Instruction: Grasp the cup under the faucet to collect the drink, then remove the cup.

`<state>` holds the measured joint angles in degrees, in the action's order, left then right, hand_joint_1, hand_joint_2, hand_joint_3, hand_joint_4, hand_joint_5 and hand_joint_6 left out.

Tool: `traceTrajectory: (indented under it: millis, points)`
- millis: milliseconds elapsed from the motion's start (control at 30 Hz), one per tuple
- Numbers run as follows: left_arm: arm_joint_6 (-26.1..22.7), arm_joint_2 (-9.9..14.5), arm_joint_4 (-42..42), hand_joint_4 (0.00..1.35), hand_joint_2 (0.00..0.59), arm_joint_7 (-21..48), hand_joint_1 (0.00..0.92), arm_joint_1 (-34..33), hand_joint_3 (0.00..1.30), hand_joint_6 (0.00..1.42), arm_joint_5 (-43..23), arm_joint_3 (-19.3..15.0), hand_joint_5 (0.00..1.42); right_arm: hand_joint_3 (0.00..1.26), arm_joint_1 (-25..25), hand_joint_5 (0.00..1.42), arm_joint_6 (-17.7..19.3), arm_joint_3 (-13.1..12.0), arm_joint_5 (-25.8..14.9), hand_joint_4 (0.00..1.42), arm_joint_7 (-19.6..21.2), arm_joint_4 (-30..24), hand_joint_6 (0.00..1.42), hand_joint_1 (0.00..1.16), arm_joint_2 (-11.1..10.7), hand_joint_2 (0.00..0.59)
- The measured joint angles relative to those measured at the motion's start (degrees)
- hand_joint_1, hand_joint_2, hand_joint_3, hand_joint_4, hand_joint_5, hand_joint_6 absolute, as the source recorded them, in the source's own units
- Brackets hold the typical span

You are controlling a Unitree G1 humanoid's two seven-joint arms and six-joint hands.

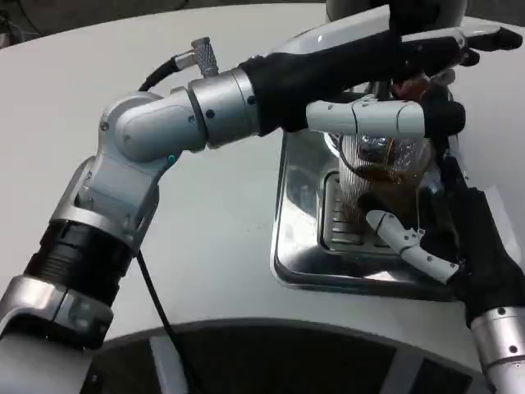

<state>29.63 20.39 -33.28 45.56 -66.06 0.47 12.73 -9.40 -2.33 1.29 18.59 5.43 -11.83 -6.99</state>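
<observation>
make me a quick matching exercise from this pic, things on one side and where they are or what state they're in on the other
Things:
1. cup
2. drip tray
3. left robot hand
4. right robot hand

Descriptions:
A. shiny metal, lying on the white table
B. reaches across above the cup
C. clear, partly filled with brown drink
D. is open beside the cup on the picture's right side

Pairs: 1-C, 2-A, 3-B, 4-D

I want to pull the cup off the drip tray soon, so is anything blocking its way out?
Yes. The left hand reaches across the clear cup, fingers lying over its upper wall. The right hand is open beside the cup on the right side. Toward the front, the drip tray rim is the only visible obstacle.
</observation>
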Motion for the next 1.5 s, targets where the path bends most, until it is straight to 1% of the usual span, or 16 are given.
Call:
traceTrajectory:
  millis: [467,700,933,1500]
  points:
    - [0.09,-0.07,-0.16,0.00,0.082,0.19,0.000,-0.09,0.09,0.14,0.00,-0.18,0.07,0.00,-1.36,0.00,0.18,0.22,-0.31,0.00,0.33,2.19,0.00,0.63,0.39,0.243]
    - [0.09,-0.06,-0.16,0.00,0.088,0.59,0.000,-0.29,0.09,0.14,0.01,-0.20,0.07,0.00,-2.31,0.00,0.28,0.55,-0.58,0.00,0.47,2.94,0.00,0.63,1.44,0.243]
    - [0.09,-0.01,-0.27,0.00,0.088,0.90,0.000,-0.62,0.09,0.14,0.06,-0.20,0.07,0.00,-3.28,0.00,1.22,0.61,-1.12,0.00,0.99,4.58,0.00,0.63,1.95,0.243]
    - [0.22,-0.03,-1.21,0.00,0.087,0.99,0.000,-1.35,0.09,0.14,0.08,-0.20,0.07,0.00,-5.85,0.00,2.61,0.49,-1.53,0.00,2.28,8.03,0.00,0.63,2.00,0.243]
